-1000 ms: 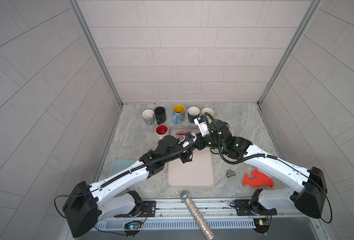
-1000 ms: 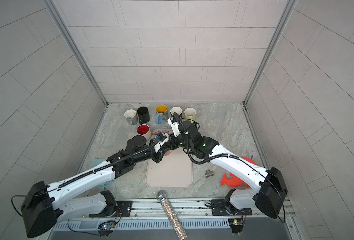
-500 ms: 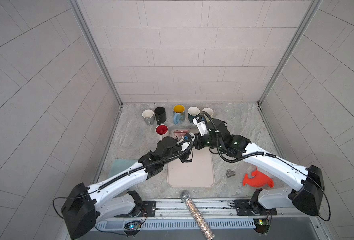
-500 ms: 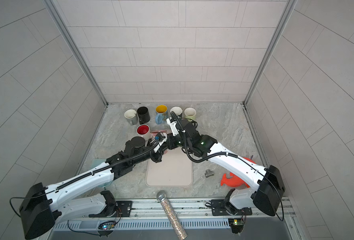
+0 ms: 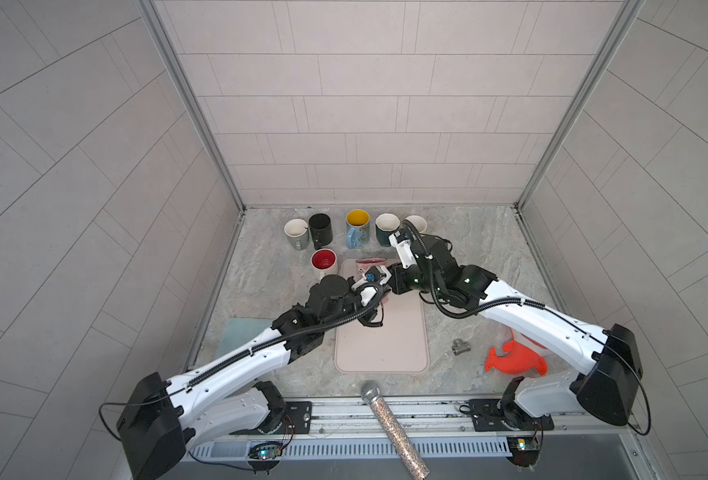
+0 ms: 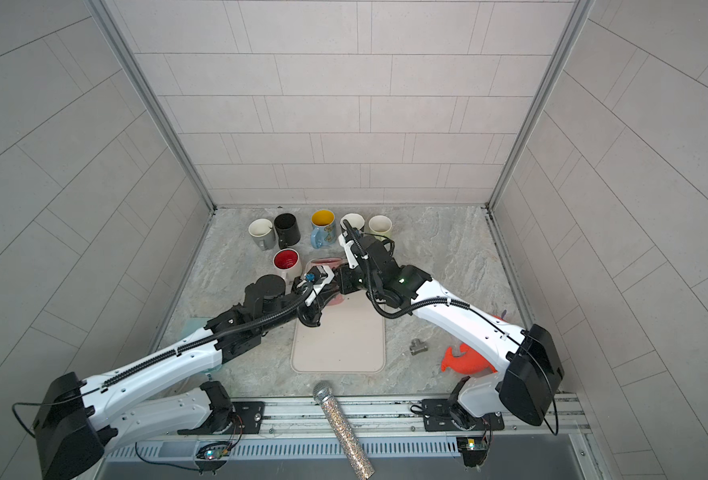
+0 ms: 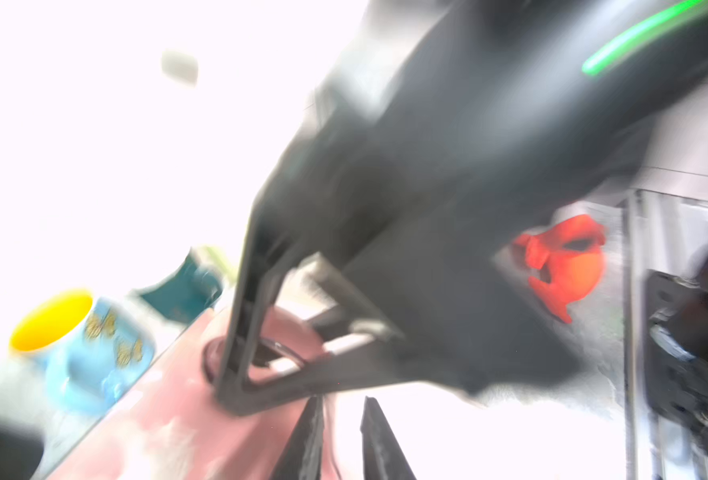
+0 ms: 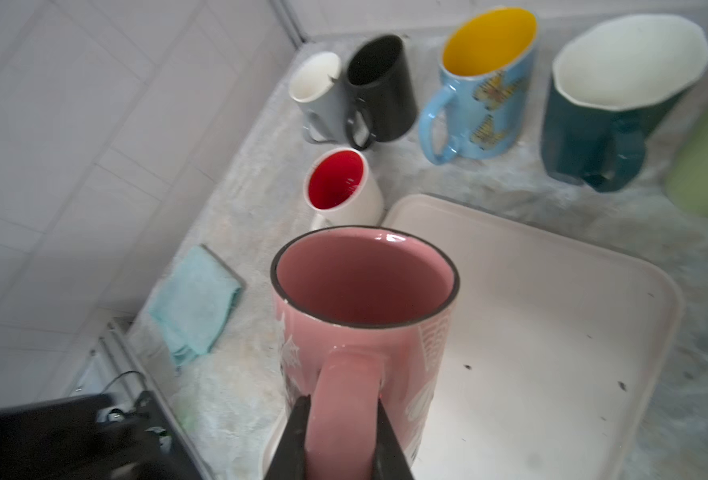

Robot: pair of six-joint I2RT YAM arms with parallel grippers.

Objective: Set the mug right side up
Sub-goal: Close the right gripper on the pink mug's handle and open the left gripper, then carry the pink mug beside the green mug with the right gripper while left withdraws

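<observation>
The pink mug stands right side up with its mouth up, at the far left corner of the pale pink mat. My right gripper is shut on the mug's handle, one finger on each side. In both top views the mug's rim and a bit of its lower body show, behind the two wrists that meet over it. The left wrist view is blurred. In it my left gripper is open by a narrow gap, with nothing between its fingers, right beside the mug's pink wall.
Several mugs line the back wall: grey, black, blue with yellow inside, dark teal. A white mug with red inside stands next to the mat. Teal cloth, metal fitting, orange toy, glitter microphone.
My right gripper has closed onto the mug's handle. My left gripper's jaws have parted and no longer grip the mug. The mug has stayed at the mat's far corner.
</observation>
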